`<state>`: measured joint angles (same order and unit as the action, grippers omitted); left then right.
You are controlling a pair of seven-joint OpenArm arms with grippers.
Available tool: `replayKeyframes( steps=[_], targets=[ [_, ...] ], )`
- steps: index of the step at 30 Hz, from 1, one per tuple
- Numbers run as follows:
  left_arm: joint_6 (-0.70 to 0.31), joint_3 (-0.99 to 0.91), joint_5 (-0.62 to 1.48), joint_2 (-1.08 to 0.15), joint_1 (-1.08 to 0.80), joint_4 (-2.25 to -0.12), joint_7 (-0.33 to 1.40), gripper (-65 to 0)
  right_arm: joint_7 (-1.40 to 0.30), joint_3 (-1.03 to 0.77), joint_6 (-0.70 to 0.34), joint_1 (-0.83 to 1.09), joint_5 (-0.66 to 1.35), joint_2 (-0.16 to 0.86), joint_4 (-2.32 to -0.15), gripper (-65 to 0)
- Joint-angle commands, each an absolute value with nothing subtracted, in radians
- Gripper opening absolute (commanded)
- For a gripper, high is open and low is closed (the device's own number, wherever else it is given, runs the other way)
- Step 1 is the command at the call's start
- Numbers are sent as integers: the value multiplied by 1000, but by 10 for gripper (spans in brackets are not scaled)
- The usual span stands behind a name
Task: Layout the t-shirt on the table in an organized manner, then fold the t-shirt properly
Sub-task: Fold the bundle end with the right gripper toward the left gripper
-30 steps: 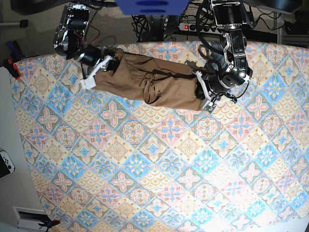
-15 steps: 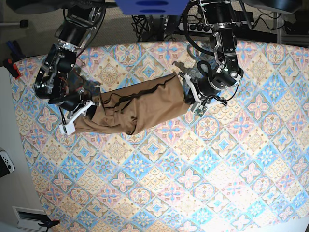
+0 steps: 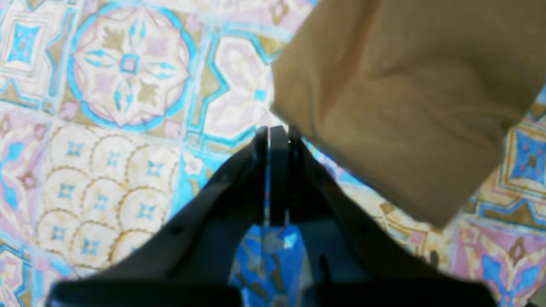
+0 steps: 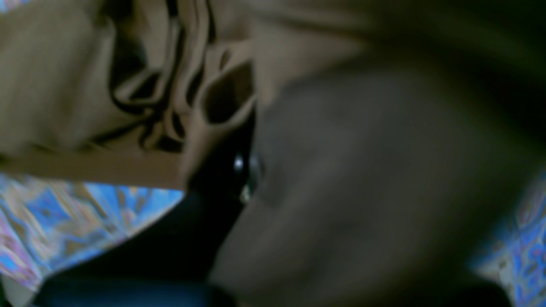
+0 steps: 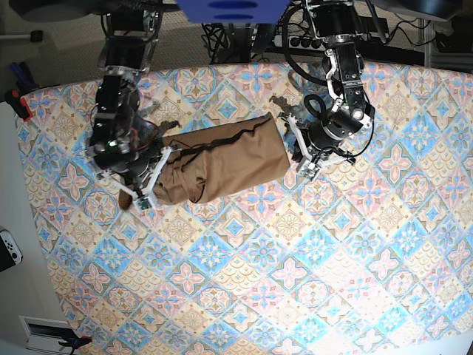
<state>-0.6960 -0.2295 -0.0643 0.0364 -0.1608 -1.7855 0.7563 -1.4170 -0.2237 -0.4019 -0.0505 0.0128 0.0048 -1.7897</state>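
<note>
shirt: plain tan soft cloth t-shirt (image 5: 222, 166), bunched into a long roll, lying diagonally on the far half of the tabletop
tabletop: blue, pink and cream diamond-tile patterned cloth (image 5: 281, 281)
left hand (image 3: 273, 132): jaws closed, empty, just beside the shirt's smooth end
right hand (image 5: 151, 188): closed, clamped on the shirt's crumpled end, cloth draped over it; wrist view blurred

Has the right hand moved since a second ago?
Yes. In the base view the right hand has swung from the far edge of the tile-patterned table toward the near side, dragging its end of the tan cloth t-shirt along.
</note>
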Motion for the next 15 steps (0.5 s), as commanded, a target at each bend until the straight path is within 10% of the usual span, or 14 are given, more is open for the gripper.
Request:
replayKeyframes(
  steps=[1, 15],
  targets=[
    [-698, -213, -59, 41, -150, -1796, 736, -650, -1396, -197, -404, -73, 7, -7, -1834, -650],
    [-698, -117, -91, 45, -148, -1715, 736, -650, -1385, 282, -404, -71, -610, -107, -1908, -650]
  ],
)
